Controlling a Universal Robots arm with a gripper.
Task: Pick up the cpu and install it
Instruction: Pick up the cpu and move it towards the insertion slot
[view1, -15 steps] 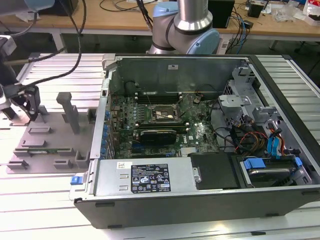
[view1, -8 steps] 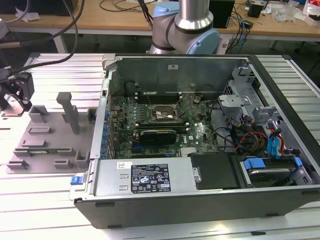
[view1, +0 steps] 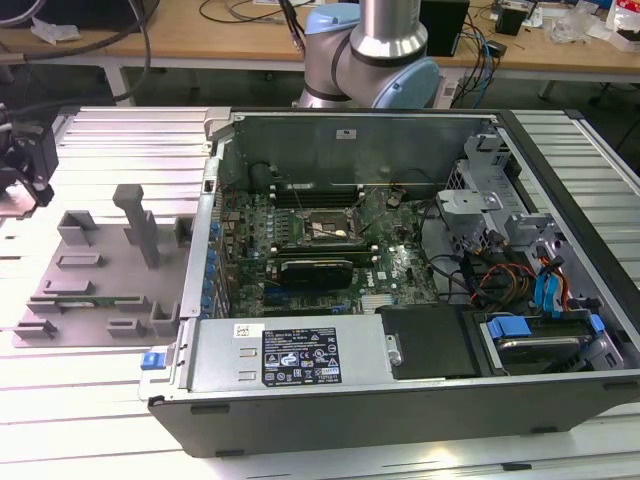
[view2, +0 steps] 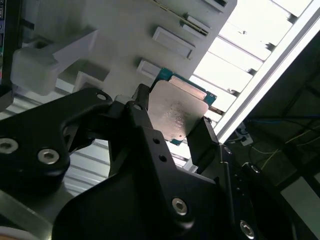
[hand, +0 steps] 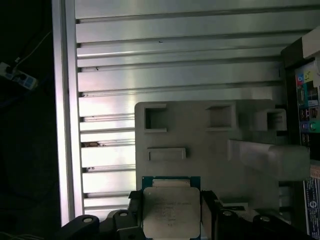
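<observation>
The cpu (view2: 177, 112) (hand: 171, 210) is a flat square chip with a silver-grey metal top and a thin green rim. My gripper (view2: 172, 117) (hand: 171, 207) is shut on it, with one black finger (view2: 141, 102) against each of two opposite sides. In the exterior view the gripper (view1: 28, 165) hangs at the far left, beyond the left end of the grey moulded holder (view1: 100, 270) and well away from the open computer case (view1: 400, 380). The dark square socket (view1: 325, 228) sits on the motherboard inside the case with nothing in it.
The holder (hand: 200, 150) has upright blocks (view1: 140, 225) and shallow recesses. It lies on a ribbed aluminium table (view1: 120, 150) (hand: 175, 70). Cables, a drive cage (view1: 530, 300) and a black card (view1: 315, 270) crowd the case. The arm's base (view1: 370, 50) stands behind the case.
</observation>
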